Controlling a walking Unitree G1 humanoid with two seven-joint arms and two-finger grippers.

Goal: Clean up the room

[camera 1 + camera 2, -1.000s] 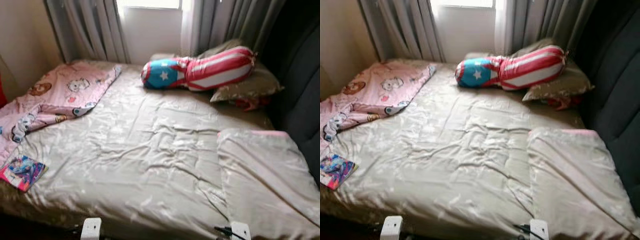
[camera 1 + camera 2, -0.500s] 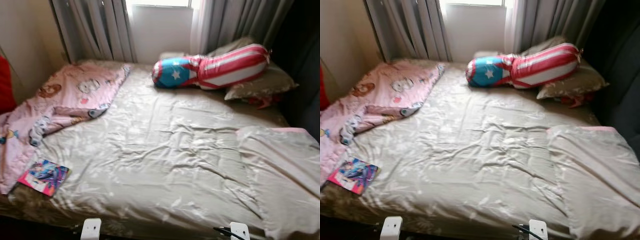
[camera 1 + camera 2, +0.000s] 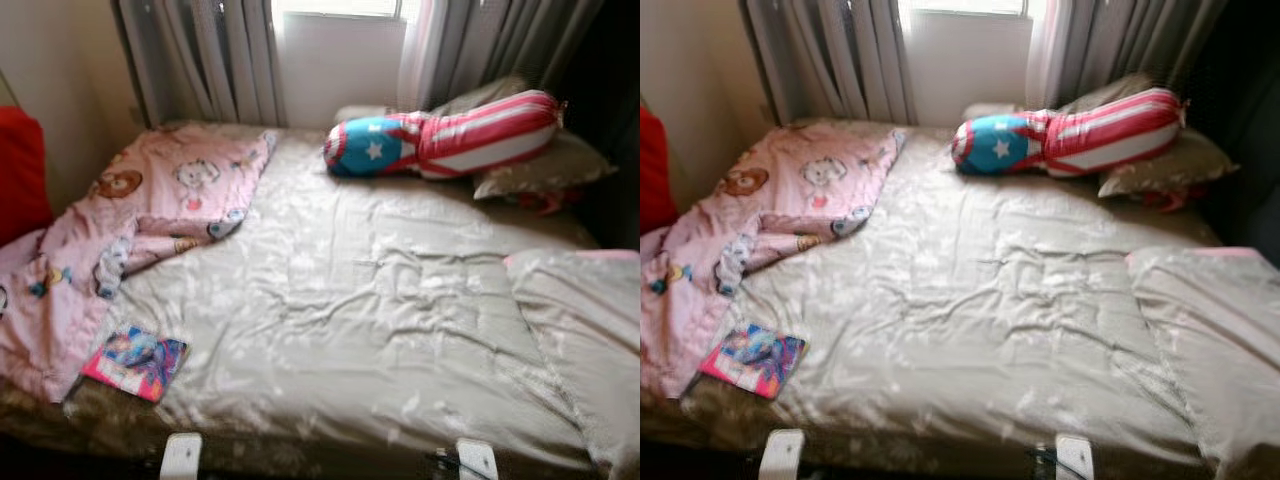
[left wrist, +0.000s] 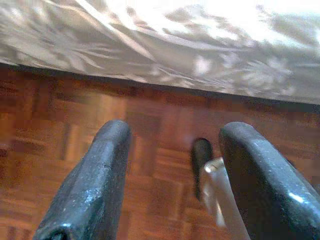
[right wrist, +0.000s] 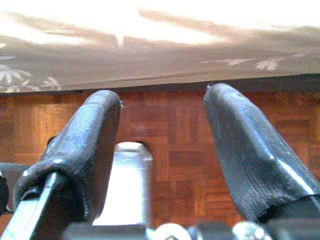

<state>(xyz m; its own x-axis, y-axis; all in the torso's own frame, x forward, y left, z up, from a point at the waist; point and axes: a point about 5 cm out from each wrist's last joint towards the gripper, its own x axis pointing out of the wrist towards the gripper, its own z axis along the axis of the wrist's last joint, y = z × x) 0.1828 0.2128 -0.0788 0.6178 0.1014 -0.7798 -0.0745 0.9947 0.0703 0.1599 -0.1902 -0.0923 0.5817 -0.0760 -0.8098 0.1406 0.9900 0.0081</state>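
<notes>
Left pincer [image 4: 172, 175] and right pincer [image 5: 162, 150], both spread wide and empty above the wood floor [image 4: 60, 125] beside the bed [image 3: 380, 330]; colourful book [image 3: 135, 362] lay on the bed beyond the left pincer, pink blanket [image 3: 130, 220] just beside it.

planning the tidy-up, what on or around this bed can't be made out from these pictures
- Red object beside the bed: cut off by the left edge of the eye views, so its identity is unclear.
- Reddish item under the olive pillow: mostly hidden by that pillow.
- Colourful book: cover too blurred to read.
- Folded blanket: runs off the right edge.
- Floor under the bed: dark in the left wrist view.
</notes>
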